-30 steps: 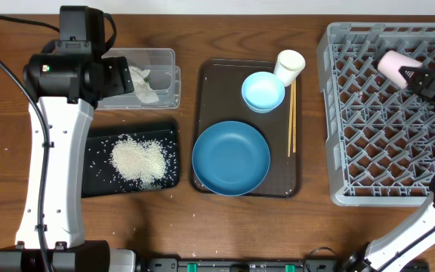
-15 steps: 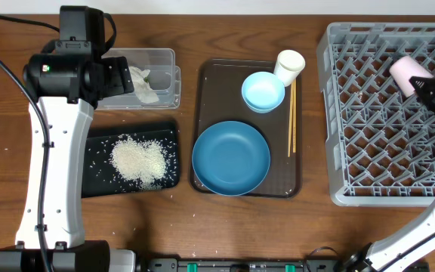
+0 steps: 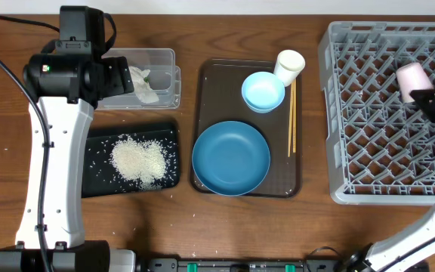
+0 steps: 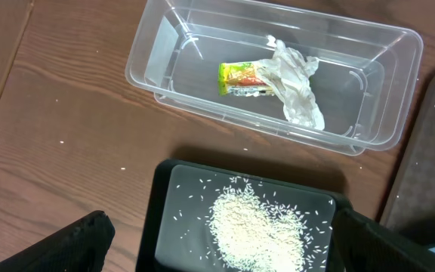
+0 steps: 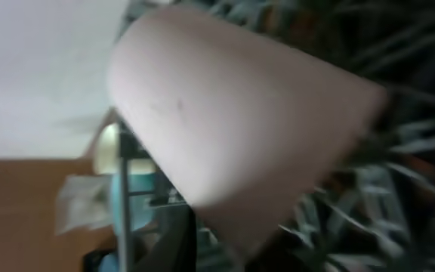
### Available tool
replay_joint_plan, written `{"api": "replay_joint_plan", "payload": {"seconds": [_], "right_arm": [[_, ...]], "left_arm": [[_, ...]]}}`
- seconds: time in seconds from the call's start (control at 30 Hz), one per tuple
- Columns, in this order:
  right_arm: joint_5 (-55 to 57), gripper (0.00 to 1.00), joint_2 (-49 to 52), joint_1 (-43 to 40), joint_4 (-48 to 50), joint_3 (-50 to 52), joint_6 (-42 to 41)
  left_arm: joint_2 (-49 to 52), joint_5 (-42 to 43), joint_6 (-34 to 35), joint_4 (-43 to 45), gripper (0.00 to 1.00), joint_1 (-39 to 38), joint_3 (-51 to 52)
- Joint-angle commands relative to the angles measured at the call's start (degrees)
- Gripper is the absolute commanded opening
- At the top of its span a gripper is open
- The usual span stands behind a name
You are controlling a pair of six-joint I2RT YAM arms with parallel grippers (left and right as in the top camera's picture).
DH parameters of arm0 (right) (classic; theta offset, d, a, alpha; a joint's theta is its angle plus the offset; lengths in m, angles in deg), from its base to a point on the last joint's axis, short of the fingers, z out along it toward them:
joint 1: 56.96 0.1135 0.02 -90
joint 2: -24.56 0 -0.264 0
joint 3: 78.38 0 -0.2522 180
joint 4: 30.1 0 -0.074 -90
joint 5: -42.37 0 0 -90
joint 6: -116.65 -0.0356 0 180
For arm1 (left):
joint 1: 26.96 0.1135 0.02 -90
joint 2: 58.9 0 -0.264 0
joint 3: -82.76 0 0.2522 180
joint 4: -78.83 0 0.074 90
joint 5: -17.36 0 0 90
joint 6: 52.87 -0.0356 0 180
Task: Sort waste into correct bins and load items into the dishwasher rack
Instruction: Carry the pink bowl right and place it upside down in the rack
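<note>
Well, starting on my left: my left pincer [image 4: 221, 245] hangs wide open and empty over the clear tub [image 3: 165, 57], where the napkin [image 4: 297, 87] and the yellow-green wrapper [image 4: 244, 78] lie touching. Just beside it, the rice [image 3: 137, 161] is heaped on the black tray [image 3: 97, 181]. So the waste looks sorted.

In the middle, the brown serving tray [image 3: 206, 91] carries the dark-blue bowl [image 3: 231, 159], the light-blue bowl [image 3: 263, 91] and the chopsticks [image 3: 291, 117]. The white cup [image 3: 289, 63] stands at its far corner. All 4 are not yet loaded.

On the right, the pink cup [image 3: 412, 78] sits tilted over the far right part of the dishwasher rack [image 3: 368, 151]. My right pincer [image 3: 427, 97] is just beside it. My wrist view is filled with blurred pink, but my right fingers are slightly parted and opening.

I judge the step is setting this cup down. To do it well, I should let go only once it rests between pegs, then back straight off so my fingers do not drag it.
</note>
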Motion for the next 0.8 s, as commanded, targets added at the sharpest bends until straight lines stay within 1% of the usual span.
{"api": "replay_joint_plan", "payload": {"seconds": [0.0, 0.07, 0.1, 0.17, 0.23, 0.3, 0.33, 0.4, 0.47, 0.57, 0.63, 0.7, 0.73, 0.77], "right_arm": [[13.2, 0.17, -7.0, -2.1, -0.1, 0.0, -5.6], [16.6, 0.18, -10.3, -2.5, -0.7, 0.0, -9.2], [17.7, 0.21, -12.3, -2.6, -1.0, 0.0, -10.3], [19.2, 0.3, -15.7, -2.6, -1.6, 0.0, -11.7], [20.1, 0.36, -18.8, -2.6, -1.9, 0.0, -13.5], [20.1, 0.37, -21.9, -2.6, -1.9, 0.0, -15.2], [20.1, 0.35, -23.1, -2.5, -1.9, 0.0, -15.8], [20.1, 0.28, -25.6, -2.4, -1.9, 0.0, -16.9], [21.7, 0.27, -28.0, -1.7, -1.8, 0.0, -17.7], [28.7, 0.26, -30.4, 0.9, -2.2, 0.0, -17.6], [34.4, 0.22, -30.7, 3.8, -2.4, 0.0, -16.2], [38.6, 0.14, -30.0, 6.3, -2.5, 0.0, -15.4], [40.8, 0.08, -29.2, 7.7, -2.5, 0.0, -15.4], [42.5, 0.03, -28.3, 8.8, -2.4, 0.0, -15.4]], "left_arm": [[-0.4, -0.5, -0.5, -0.2, 0.96, 0.2, 0.0], [-0.4, -0.5, -0.5, -0.2, 0.96, 0.2, 0.0], [-0.4, -0.5, -0.5, -0.2, 0.96, 0.2, 0.0], [-0.4, -0.5, -0.5, -0.2, 0.96, 0.2, 0.0], [-0.4, -0.5, -0.5, -0.2, 0.96, 0.2, 0.0], [-0.4, -0.5, -0.5, -0.2, 0.96, 0.2, 0.0], [-0.4, -0.5, -0.5, -0.2, 0.96, 0.2, 0.0], [-0.4, -0.5, -0.5, -0.2, 0.96, 0.2, 0.0], [-0.4, -0.5, -0.5, -0.2, 0.96, 0.2, 0.0], [-0.4, -0.5, -0.5, -0.2, 0.96, 0.2, 0.0], [-0.4, -0.5, -0.5, -0.2, 0.96, 0.2, 0.0], [-0.4, -0.5, -0.5, -0.2, 0.96, 0.2, 0.0], [-0.4, -0.5, -0.5, -0.2, 0.96, 0.2, 0.0], [-0.4, -0.5, -0.5, -0.2, 0.96, 0.2, 0.0]]}}
